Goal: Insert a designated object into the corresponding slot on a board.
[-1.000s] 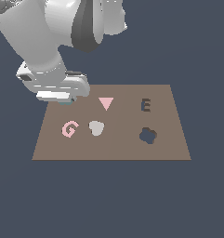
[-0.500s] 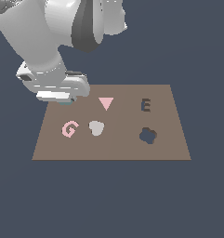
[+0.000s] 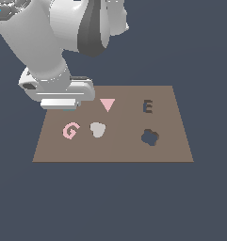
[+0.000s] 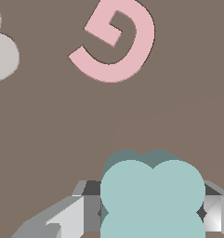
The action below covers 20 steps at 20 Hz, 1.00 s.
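The pale teal lobed block (image 4: 152, 193) sits between my two fingers (image 4: 88, 211) in the wrist view, with a finger against each side. It rests on or just above the brown board (image 3: 171, 150). In the exterior view my gripper (image 3: 63, 106) is low over the board's far corner on the exterior view's left, and the hand hides most of the block. The dark lobed slot (image 3: 150, 137) lies on the board toward the exterior view's right, well away from the gripper.
On the board are a pink G (image 3: 70, 130), also in the wrist view (image 4: 115, 42), a pale grey heart-like piece (image 3: 97, 129), a pink triangle (image 3: 107, 104) and a dark E-shaped cutout (image 3: 147, 107). Dark floor surrounds the board.
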{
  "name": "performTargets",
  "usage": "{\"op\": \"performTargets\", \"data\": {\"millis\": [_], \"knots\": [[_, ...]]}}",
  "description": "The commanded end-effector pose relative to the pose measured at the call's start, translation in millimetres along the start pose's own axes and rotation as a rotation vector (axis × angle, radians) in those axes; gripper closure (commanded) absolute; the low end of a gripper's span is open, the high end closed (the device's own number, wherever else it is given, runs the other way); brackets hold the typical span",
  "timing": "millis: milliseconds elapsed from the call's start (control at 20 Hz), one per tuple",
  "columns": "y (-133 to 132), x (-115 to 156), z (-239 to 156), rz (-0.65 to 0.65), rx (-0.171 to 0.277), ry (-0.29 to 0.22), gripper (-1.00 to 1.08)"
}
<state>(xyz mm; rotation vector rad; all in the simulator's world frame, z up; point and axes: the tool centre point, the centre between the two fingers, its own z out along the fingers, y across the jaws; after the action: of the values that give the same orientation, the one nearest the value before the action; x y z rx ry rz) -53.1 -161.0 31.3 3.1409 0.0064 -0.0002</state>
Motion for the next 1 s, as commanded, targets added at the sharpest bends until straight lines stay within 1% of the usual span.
{"op": "performTargets", "data": {"millis": [0,200,350,650,950], "knots": [[-9.5,12.3,-0.8,-0.047,0.000,0.001,1.08],[-32.0,37.4,-1.9,-0.153,-0.001,0.001,1.08],[-56.6,59.7,-3.0,-0.257,-0.001,0.001,1.08],[-123.6,101.4,-5.5,-0.503,-0.001,0.001,1.08],[-191.1,123.3,-7.5,-0.725,-0.001,0.000,1.08]]}}
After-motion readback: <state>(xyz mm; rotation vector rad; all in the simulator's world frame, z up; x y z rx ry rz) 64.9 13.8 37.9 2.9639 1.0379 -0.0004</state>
